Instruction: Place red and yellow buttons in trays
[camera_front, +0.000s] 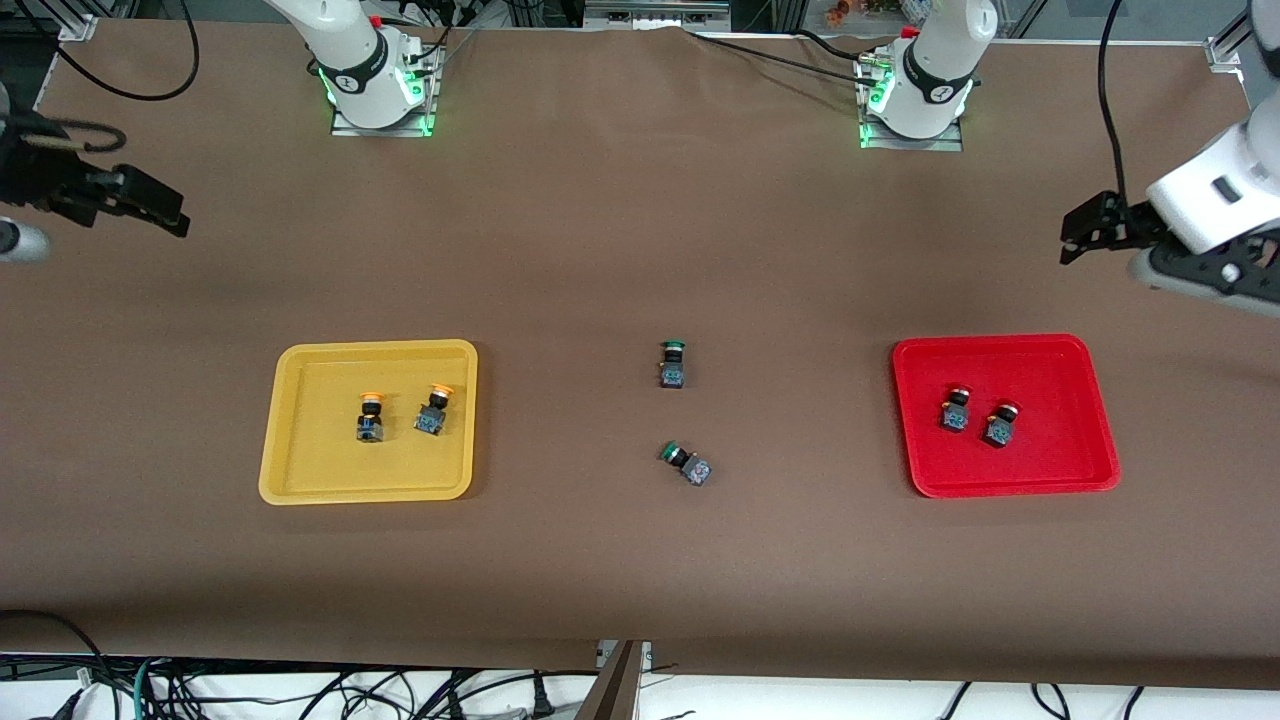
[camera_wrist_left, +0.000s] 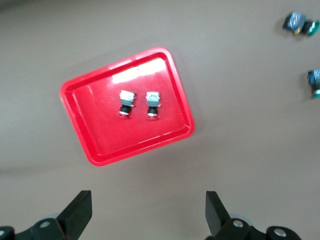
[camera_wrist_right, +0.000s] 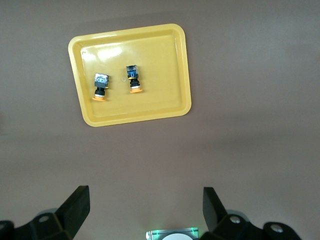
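Observation:
Two yellow-capped buttons (camera_front: 371, 416) (camera_front: 434, 410) lie in the yellow tray (camera_front: 300, 480) toward the right arm's end of the table; the right wrist view shows them (camera_wrist_right: 100, 85) (camera_wrist_right: 132, 78) in that tray (camera_wrist_right: 165, 111). Two red-capped buttons (camera_front: 955, 411) (camera_front: 1001, 424) lie in the red tray (camera_front: 1000, 352) toward the left arm's end; the left wrist view shows them (camera_wrist_left: 126, 103) (camera_wrist_left: 152, 104) in that tray (camera_wrist_left: 100, 150). My left gripper (camera_front: 1075, 232) (camera_wrist_left: 148, 210) is open and empty, raised at its end of the table. My right gripper (camera_front: 170, 212) (camera_wrist_right: 145, 207) is open and empty, raised at its end.
Two green-capped switches (camera_front: 672, 364) (camera_front: 686, 463) lie on the brown table between the trays; they also show in the left wrist view (camera_wrist_left: 299, 23) (camera_wrist_left: 315, 81). The arm bases (camera_front: 378, 80) (camera_front: 915, 95) stand at the table's back edge.

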